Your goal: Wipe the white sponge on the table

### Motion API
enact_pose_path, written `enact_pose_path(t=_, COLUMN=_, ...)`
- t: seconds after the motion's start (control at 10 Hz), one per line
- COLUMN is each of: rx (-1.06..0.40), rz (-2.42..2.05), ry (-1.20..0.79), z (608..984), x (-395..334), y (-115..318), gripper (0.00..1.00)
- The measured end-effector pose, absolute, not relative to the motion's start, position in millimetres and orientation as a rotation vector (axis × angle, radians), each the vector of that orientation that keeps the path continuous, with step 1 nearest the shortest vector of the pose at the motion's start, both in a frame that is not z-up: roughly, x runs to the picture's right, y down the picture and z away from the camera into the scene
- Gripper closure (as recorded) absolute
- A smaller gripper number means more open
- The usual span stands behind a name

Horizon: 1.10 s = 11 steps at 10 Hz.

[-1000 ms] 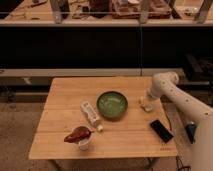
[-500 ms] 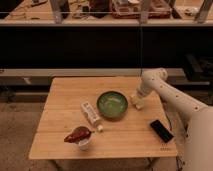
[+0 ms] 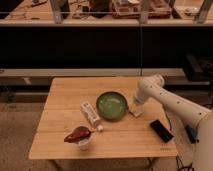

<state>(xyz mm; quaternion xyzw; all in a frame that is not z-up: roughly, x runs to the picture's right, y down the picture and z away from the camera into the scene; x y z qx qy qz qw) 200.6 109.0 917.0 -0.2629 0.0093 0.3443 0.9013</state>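
Pale slatted wood table (image 3: 60,145), green bowl (image 3: 111,105), off-white sponge (image 3: 137,113) under the white claw (image 3: 135,106), black phone (image 3: 161,130).

The robot's white arm (image 3: 172,102) is reaching in from the lower right edge of the view, rising toward a rounded elbow joint near the upper middle right, then bending downward. Its forearm is pointing almost straight down from that joint. The gripper (image 3: 135,112) is hanging at the low end of the arm, its fingers pressed together, tips aiming downward.
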Motion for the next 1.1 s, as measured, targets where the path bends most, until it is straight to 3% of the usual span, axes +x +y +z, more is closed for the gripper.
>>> enact_pose_path(t=0.5, rx=-0.539, rz=0.738, ry=0.043, z=914, x=258, y=124, gripper=1.00)
enact_pose_path(t=1.1, rx=-0.443, rz=0.822, ry=0.142, z=946, x=305, y=76, gripper=1.00)
